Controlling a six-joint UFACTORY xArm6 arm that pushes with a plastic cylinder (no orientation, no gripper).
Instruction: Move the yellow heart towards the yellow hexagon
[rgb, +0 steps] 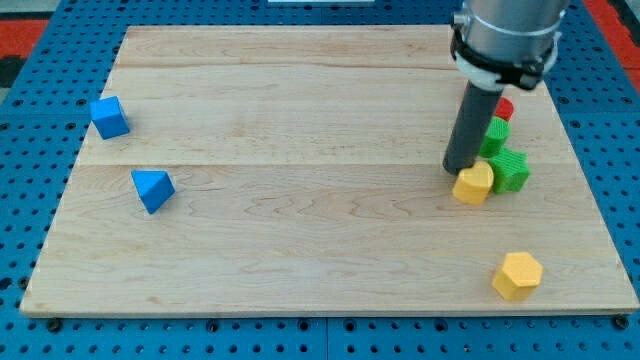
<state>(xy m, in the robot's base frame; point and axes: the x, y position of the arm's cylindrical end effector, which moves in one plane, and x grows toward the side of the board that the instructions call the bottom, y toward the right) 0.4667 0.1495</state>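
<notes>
The yellow heart (474, 184) lies at the view's right, about mid-height on the wooden board (300, 220). The yellow hexagon (517, 275) lies below it and a little to the right, near the board's bottom right corner. My tip (459, 168) is down on the board, touching the heart's upper left edge. The rod rises from there to the arm's grey end at the view's top right.
A green star-like block (511, 170) touches the heart's right side, with another green block (494, 136) above it and a red block (504, 108) partly hidden behind the rod. A blue cube (109, 117) and a blue triangular block (152, 188) lie at the view's left.
</notes>
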